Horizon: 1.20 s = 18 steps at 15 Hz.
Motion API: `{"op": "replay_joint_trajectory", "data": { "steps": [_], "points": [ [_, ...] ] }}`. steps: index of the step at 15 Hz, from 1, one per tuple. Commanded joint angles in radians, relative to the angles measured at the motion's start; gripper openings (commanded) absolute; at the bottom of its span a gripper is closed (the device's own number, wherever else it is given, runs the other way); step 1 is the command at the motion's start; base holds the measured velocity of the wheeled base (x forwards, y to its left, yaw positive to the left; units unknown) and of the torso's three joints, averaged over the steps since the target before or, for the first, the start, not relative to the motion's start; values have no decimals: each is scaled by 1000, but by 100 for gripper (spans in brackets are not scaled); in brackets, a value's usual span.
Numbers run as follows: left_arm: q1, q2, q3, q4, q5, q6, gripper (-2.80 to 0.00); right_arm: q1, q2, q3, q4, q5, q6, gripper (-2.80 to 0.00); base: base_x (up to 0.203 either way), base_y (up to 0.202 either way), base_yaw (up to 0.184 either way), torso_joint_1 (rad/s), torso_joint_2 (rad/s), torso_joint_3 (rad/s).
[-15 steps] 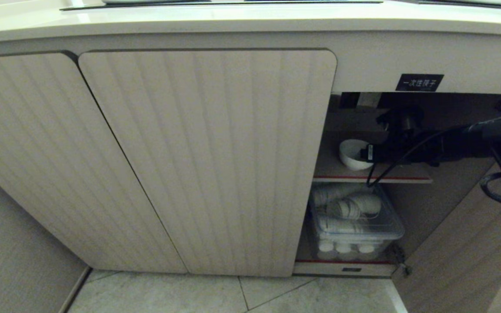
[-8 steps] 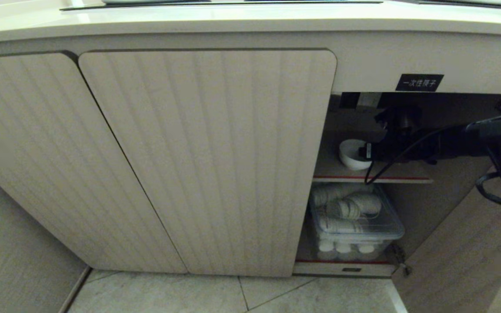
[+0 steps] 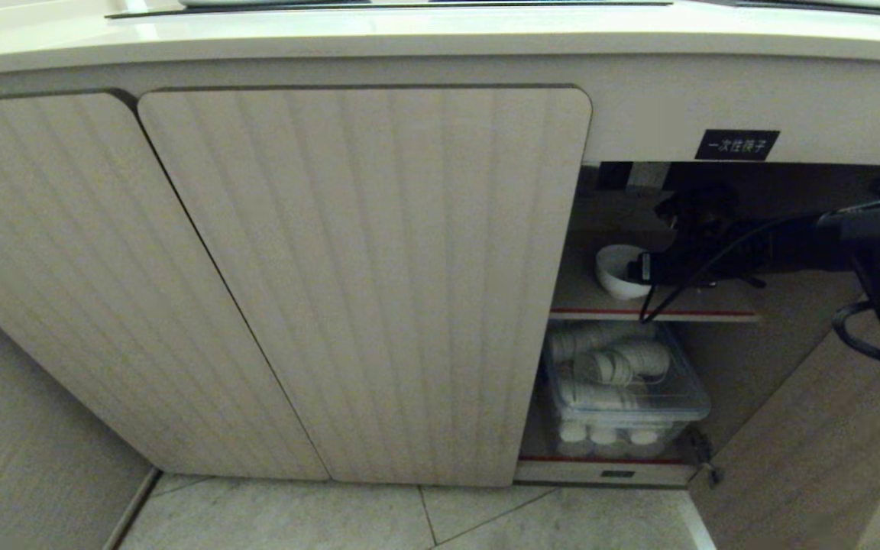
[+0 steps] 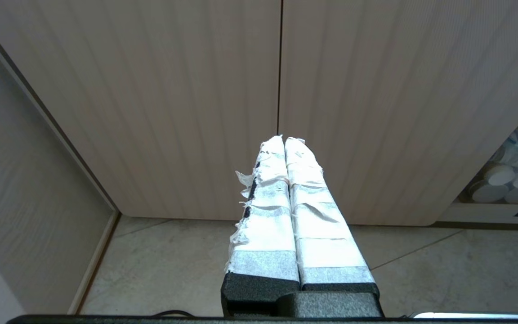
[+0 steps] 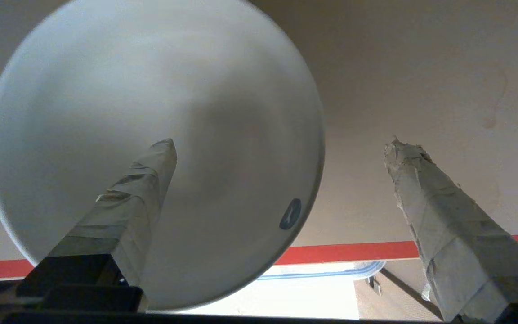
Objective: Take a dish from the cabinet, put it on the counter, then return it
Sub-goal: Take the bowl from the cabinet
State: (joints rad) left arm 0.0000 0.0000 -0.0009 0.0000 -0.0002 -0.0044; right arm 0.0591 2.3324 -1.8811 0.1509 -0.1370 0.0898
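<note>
Inside the cabinet (image 3: 363,283), on its upper shelf (image 3: 715,312), the right gripper (image 5: 277,148) straddles the bowl (image 3: 614,269) rim, jaws spread, ready to pinch it.

Inside the open cabinet (image 3: 363,283), a red-edged shelf (image 3: 715,312) carries the white dish (image 3: 614,269). In the right wrist view one taped finger (image 5: 142,193) lies over the dish's hollow, the other (image 5: 439,211) over bare shelf beside its rim. Lower down, a second red-edged shelf (image 3: 608,461) holds a clear lidded box (image 3: 684,401) of white cups.
</note>
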Motion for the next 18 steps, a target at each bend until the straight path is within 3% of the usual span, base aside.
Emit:
{"op": "replay_joint_trajectory", "data": {
  "steps": [1,18],
  "points": [
    [0,0,0,0,0,0,-280,1,10,-24,16,0,1,0,0,0,0,0,0,0],
    [0,0,0,0,0,0,-280,-21,-1,-67,154,54,8,0,0,0,0,0,0,0]
  ]
}}
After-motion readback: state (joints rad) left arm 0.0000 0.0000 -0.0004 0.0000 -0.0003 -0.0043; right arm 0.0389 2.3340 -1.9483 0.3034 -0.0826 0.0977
